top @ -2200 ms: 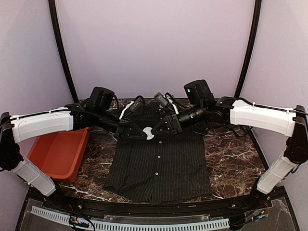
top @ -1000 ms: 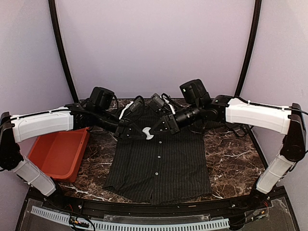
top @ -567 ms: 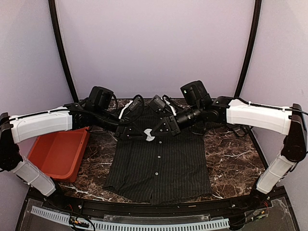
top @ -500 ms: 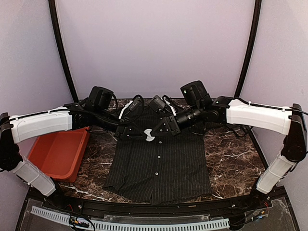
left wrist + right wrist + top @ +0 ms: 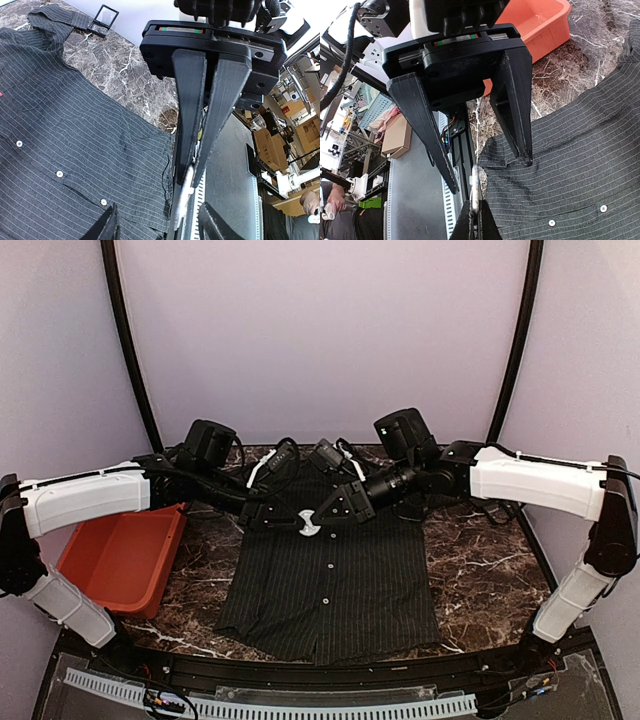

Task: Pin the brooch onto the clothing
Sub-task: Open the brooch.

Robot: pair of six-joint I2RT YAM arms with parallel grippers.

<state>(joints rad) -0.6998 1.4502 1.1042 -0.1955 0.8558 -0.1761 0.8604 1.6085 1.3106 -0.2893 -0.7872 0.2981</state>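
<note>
Top external: our right tool [image 5: 319, 517] pinches the white brooch [image 5: 309, 523] above the shirt [image 5: 330, 585]. Our left tool [image 5: 489, 174] gapes, empty.

"What stands behind the table?"

"A plain lavender wall [image 5: 320, 340], evenly lit. A black curved pole [image 5: 127, 340] rises on the left and another [image 5: 518, 340] on the right."

"And the tabletop?"

"Dark brown marble [image 5: 480, 570] with white veins. An orange bin [image 5: 120, 555] sits at its left edge, and a white perforated strip [image 5: 270, 706] runs along the near side."

"Anything beyond that?"

"The left wrist view shows a cluttered workroom with cardboard boxes [image 5: 272, 145]."
</note>
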